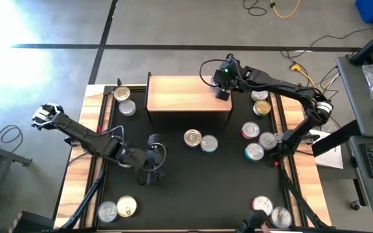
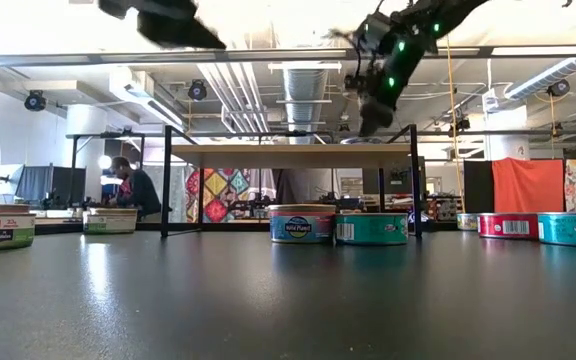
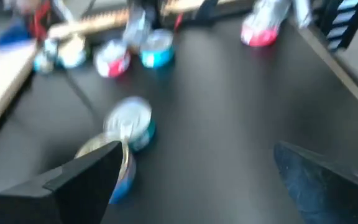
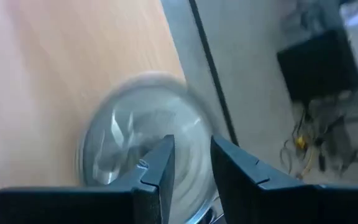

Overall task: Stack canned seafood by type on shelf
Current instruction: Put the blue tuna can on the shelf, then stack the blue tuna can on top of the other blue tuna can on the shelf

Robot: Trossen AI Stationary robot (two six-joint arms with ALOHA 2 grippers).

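Note:
The light-wood shelf (image 1: 190, 94) stands at the far middle of the black table. My right gripper (image 1: 222, 89) hangs over the shelf's right end, its fingers drawn together to a narrow slit (image 4: 192, 163). Right below them a silver-lidded can (image 4: 129, 134) lies flat on the shelf's top. My left gripper (image 1: 154, 158) hovers open over the table's near-left middle. A gold-lidded and a silver-lidded can (image 1: 193, 137) (image 1: 209, 144) stand ahead of it, also visible in the left wrist view (image 3: 130, 119). One of them (image 3: 118, 171) is partly hidden by a finger. My right gripper points down at the lid (image 4: 114, 146) of the silver can on the shelf. I cannot tell whether its fingertips touch the lid.
Other cans stand about the table: two at the far left (image 1: 124, 101), several along the right side (image 1: 258, 133), two near left (image 1: 117, 208), two near right (image 1: 272, 211). In the low view the shelf's dark legs (image 2: 166, 180) frame the two middle cans (image 2: 301, 224).

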